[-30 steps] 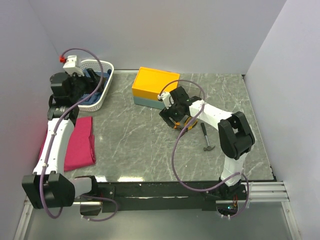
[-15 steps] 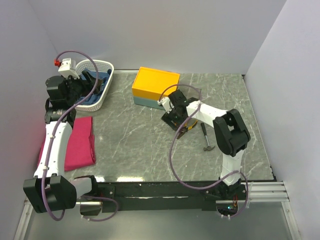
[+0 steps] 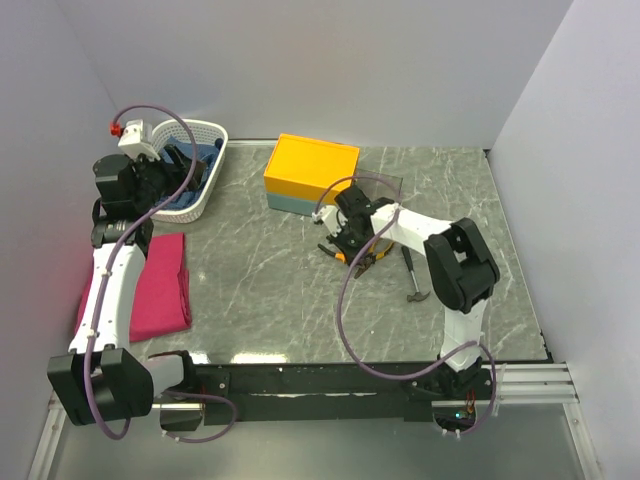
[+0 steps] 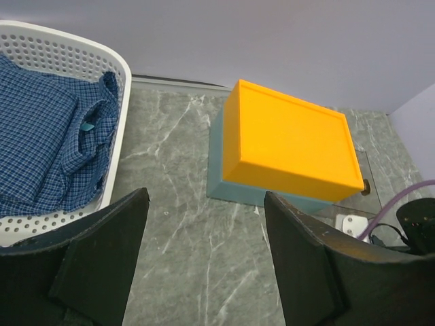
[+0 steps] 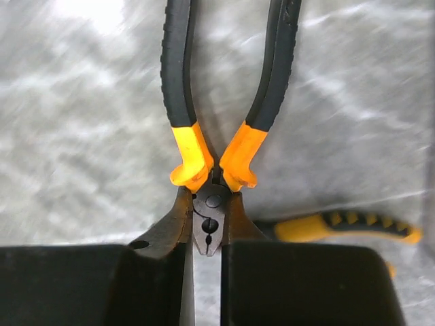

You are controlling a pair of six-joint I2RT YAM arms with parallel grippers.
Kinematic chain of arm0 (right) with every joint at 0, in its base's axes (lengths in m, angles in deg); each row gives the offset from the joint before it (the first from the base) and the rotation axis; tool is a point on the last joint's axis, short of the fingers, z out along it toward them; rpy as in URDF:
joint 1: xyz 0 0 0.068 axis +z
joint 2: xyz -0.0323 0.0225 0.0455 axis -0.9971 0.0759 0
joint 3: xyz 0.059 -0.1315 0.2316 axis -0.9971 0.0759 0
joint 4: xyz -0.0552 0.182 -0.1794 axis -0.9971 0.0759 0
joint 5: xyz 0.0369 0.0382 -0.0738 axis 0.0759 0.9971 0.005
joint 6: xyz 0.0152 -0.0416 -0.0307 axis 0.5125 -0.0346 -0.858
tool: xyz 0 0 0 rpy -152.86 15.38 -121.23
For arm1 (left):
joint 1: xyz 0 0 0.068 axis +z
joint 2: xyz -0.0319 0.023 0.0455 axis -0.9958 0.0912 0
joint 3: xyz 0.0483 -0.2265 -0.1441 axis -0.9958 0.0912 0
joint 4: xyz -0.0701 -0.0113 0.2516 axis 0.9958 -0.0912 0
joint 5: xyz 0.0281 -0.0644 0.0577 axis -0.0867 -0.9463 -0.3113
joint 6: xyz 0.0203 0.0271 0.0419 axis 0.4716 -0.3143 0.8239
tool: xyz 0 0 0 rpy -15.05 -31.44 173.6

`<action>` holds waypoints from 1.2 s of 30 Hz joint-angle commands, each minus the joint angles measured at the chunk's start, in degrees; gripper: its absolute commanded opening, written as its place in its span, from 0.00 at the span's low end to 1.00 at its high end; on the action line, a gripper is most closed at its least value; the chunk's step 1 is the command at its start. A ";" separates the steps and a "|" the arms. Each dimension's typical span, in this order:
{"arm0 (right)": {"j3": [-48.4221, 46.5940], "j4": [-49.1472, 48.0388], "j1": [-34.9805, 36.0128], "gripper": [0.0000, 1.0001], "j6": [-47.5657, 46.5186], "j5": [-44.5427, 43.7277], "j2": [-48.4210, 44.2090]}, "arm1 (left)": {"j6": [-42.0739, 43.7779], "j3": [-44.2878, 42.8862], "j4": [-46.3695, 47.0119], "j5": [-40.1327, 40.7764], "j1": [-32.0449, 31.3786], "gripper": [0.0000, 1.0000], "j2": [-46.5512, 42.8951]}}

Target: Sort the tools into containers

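My right gripper (image 3: 350, 240) is down on the table in front of the yellow-topped box (image 3: 310, 172), shut on the metal head of the orange-and-black-handled pliers (image 5: 209, 221). Their handles spread away from the fingers (image 5: 299, 285). A yellow-handled tool (image 5: 340, 226) lies just beside the pliers (image 3: 345, 253). The small black-handled hammer (image 3: 412, 275) lies to the right of them. My left gripper (image 4: 207, 265) hovers open and empty at the white perforated basket (image 3: 215, 165), looking toward the box (image 4: 289, 142).
A blue plaid cloth (image 4: 47, 142) fills the basket (image 4: 117, 129). A folded pink cloth (image 3: 160, 285) lies at the left by the left arm. The right arm's cable (image 3: 345, 300) loops over the table's middle. Walls close in at the back and sides.
My right gripper has dropped onto the pliers and closed on their head. The left arm has pulled back a little from over the basket, still open.
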 commanded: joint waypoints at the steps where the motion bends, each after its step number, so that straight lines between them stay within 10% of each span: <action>1: 3.07 2.22 0.95 0.00 -2.21 3.81 -9.82 | -1.23 -0.25 3.33 -2.00 0.20 0.75 1.08; 12: 10.11 -6.65 -6.16 0.00 11.12 3.73 -32.78 | -1.93 -2.54 5.53 -2.53 -1.11 0.75 4.69; 36: -13.89 -7.36 -18.39 0.00 18.97 0.04 -1.32 | -0.79 -1.74 4.30 -1.92 -2.26 0.75 3.46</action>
